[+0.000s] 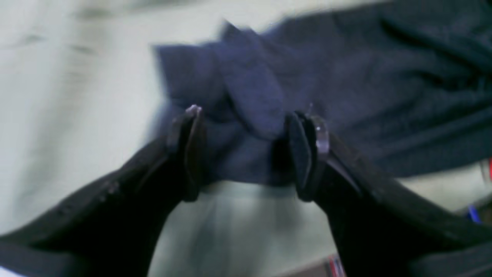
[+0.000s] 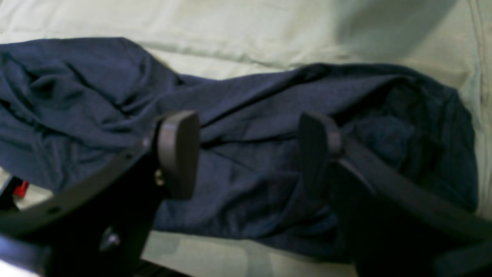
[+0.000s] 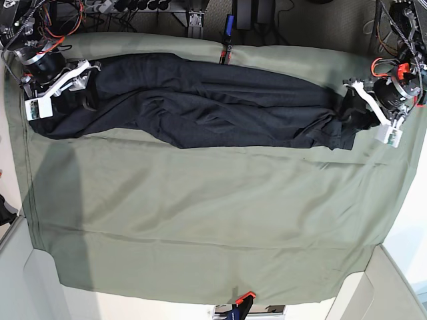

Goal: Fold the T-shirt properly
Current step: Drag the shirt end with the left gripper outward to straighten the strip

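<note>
The dark navy T-shirt (image 3: pixel 200 107) lies bunched in a long band across the far part of the sage-green sheet (image 3: pixel 200 220). My left gripper (image 1: pixel 250 150) is at the shirt's right end (image 3: pixel 352 110). Its jaws stand apart with a crumpled fold of the shirt (image 1: pixel 253 100) between the fingers. That view is blurred. My right gripper (image 2: pixel 248 154) is open wide over the shirt's left end (image 2: pixel 250 96). In the base view it sits at the far left (image 3: pixel 79 81). Neither gripper is closed on cloth.
The sheet covers the whole table, and its near half carries only soft creases. Red-and-black clamps hold it at the far edge (image 3: pixel 224 52) and the near edge (image 3: pixel 241 298). Cables and electronics crowd the far corners (image 3: pixel 60 17).
</note>
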### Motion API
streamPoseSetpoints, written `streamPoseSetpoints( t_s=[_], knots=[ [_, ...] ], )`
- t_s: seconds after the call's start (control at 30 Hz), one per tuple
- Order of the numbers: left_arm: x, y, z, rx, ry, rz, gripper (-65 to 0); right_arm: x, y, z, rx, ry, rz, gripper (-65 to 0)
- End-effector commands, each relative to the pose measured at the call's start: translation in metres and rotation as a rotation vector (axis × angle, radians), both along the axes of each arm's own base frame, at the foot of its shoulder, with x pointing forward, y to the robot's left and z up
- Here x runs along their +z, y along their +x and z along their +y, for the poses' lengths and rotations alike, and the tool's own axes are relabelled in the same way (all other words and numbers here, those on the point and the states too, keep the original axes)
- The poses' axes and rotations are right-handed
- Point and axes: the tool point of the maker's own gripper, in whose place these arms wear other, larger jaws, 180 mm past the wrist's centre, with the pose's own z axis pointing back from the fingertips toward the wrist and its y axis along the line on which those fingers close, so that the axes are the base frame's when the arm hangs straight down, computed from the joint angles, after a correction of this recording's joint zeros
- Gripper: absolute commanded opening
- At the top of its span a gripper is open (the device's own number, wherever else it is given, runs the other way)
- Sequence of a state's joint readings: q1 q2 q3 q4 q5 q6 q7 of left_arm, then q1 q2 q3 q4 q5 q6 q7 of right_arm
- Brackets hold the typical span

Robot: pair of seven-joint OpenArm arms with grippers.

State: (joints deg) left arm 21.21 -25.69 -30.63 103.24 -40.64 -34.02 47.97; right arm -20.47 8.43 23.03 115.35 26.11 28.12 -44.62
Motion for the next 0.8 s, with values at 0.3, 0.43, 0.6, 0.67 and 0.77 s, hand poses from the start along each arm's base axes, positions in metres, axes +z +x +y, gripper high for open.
streamPoseSetpoints(
  t_s=[0.3, 0.43, 0.6, 0.67, 0.77],
  knots=[
    [0.017, 0.009, 0.070, 0.149, -0.106, -0.071, -28.0, 0.013, 0.007, 0.001, 0.008, 0.006, -0.054, -25.1],
    [-0.007, 0.014, 0.085, 0.220, -0.307, -0.042, -28.0, 0.012, 0.007, 0.001, 0.008, 0.006, -0.053, -25.1],
    [-0.013, 0.020, 0.081, 0.261, -0.589, -0.022, -27.7, 0.012, 0.006, 0.001, 0.009, 0.005, -0.048, -25.1],
    [-0.018, 0.018, 0.082, 0.280, -0.622, -0.015, -25.9, 0.011, 0.006, 0.001, 0.009, 0.004, -0.046, -25.1],
    [-0.024, 0.016, 0.076, 0.277, -0.660, 0.009, -24.2, 0.012, 0.006, 0.001, 0.009, 0.006, -0.047, -25.1]
  ],
)
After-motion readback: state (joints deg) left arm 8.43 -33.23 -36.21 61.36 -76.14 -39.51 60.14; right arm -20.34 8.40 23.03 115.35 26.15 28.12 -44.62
